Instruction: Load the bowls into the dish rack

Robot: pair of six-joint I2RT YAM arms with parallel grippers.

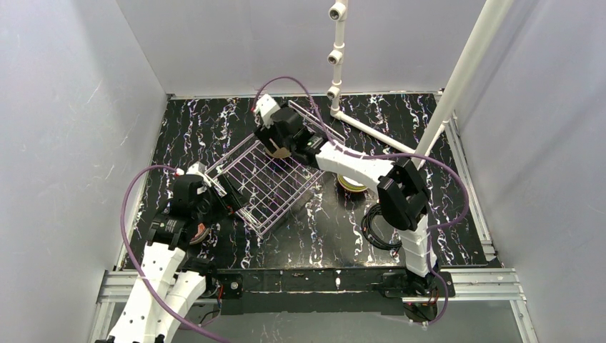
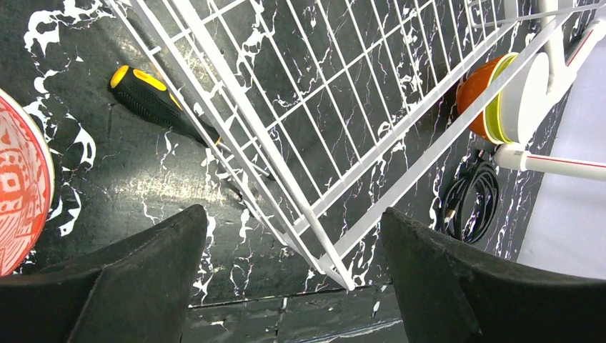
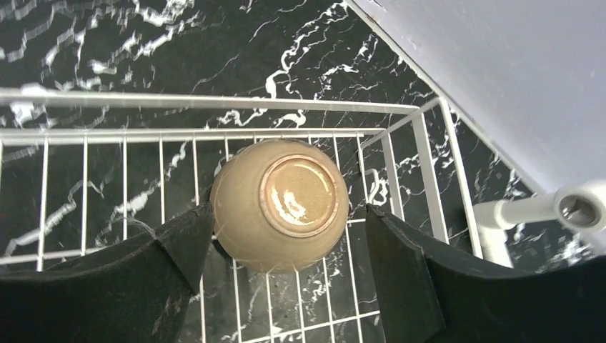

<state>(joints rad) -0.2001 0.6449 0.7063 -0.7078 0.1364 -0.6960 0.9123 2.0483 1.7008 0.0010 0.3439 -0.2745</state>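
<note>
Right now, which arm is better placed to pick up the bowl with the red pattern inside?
Left. The red-patterned bowl lies just beside the open, empty left pincer. The right pincer stands open around the tan bowl in the dish rack, on its far side.

Tan bowl is glazed (glossy), the dish rack coated wire.

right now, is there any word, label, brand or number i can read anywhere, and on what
None can be read.
The red-patterned bowl carries only ornament, no letters.
The screwdriver handle and the tan bowl show no marking.
</note>
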